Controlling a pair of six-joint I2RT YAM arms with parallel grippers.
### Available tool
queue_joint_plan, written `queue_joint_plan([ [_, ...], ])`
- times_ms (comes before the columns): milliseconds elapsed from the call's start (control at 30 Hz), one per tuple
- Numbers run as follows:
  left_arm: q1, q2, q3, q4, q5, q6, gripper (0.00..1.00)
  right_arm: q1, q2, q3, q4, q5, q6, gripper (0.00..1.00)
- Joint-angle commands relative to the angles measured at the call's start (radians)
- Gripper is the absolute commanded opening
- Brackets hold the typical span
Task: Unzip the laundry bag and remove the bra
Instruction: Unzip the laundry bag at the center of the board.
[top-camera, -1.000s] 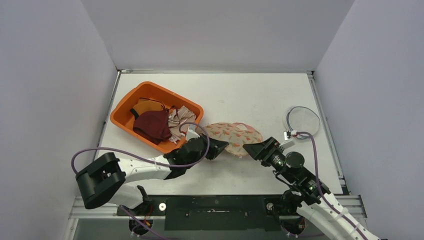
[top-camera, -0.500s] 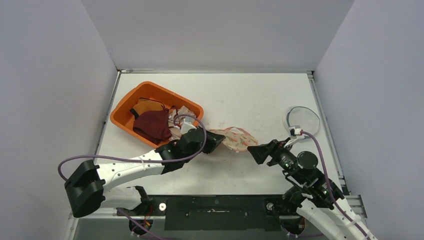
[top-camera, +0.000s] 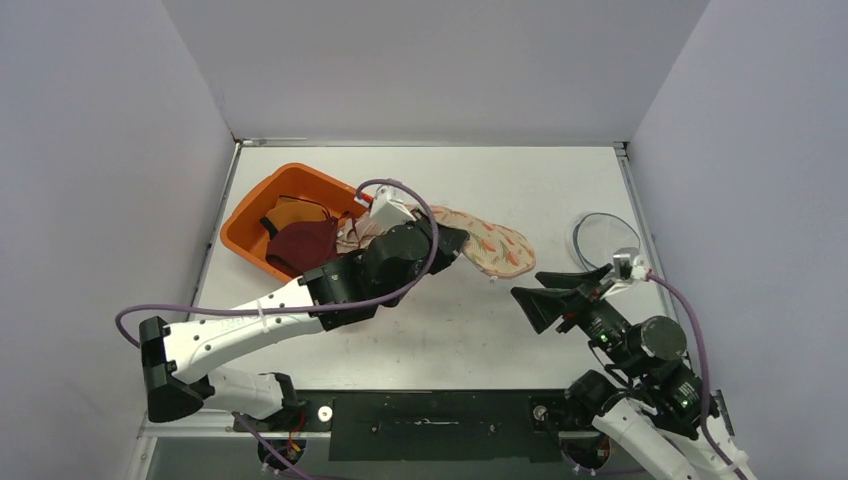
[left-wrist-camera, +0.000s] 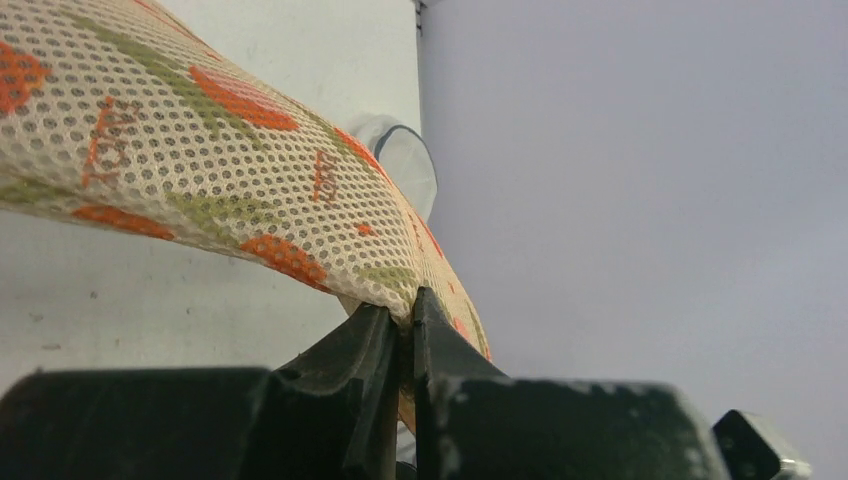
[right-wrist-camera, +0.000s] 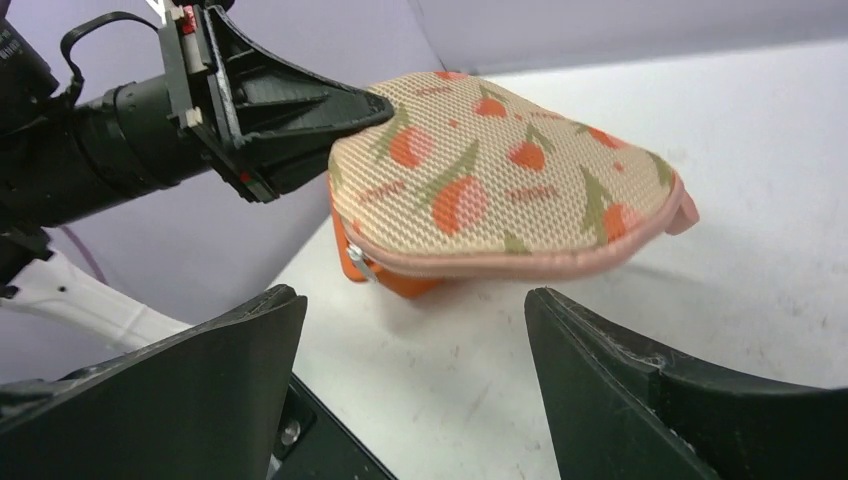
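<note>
Left gripper (top-camera: 452, 246) clamped on beige orange-flowered mesh laundry bag (top-camera: 495, 247) — long axis ran toward right gripper (top-camera: 532, 290), jaws apart, near bag's free end.

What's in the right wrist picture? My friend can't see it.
The left gripper pinches one end of a tan mesh laundry bag with orange and green print, holding it above the white table. In front, the right gripper stands wide open and empty, facing the bag.

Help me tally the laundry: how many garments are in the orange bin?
3 in the orange bin: an orange garment at the far side, a maroon garment mid-bin, a beige garment at its right end. Others may be hidden.
</note>
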Motion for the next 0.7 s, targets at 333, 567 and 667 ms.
queue_joint_plan([
  [333, -0.214, 0.228, 0.488, -0.472, -0.792, 0.589, 0.0, -0.004, -0.043, -0.13, 0.302, -0.146, 0.092, 0.83],
  [567, -0.183, 0.255, 0.501, -0.54, -0.713, 0.486, 0.0, -0.004, 0.002, -0.268, 0.482, -0.16, 0.205, 0.74],
  [667, -0.179, 0.261, 0.509, -0.558, -0.697, 0.466, 0.0, -0.003, 0.041, -0.276, 0.525, -0.149, 0.211, 0.7],
])
